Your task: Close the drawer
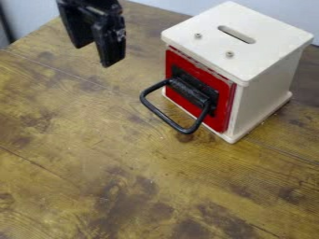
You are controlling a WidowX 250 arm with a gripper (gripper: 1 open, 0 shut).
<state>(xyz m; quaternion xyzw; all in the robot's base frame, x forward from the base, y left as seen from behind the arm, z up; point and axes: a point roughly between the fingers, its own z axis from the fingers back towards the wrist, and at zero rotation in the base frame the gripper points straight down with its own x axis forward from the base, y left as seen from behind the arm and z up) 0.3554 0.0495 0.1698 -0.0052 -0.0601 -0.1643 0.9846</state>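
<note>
On the wooden table [88, 177], the black loop handle [170, 109] reaches forward from the red drawer [197, 88] inside the cream cabinet [243, 56]. Farther left, the gripper [107, 54] hangs pointing down above the table, holding nothing; its opening I cannot tell.

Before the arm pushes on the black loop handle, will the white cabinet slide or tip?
The cabinet looks squat and broad, so tipping seems unlikely. It stands loose on the wooden table, so it may slide backward. The loop handle looks stiff, and the drawer sits nearly flush.
</note>
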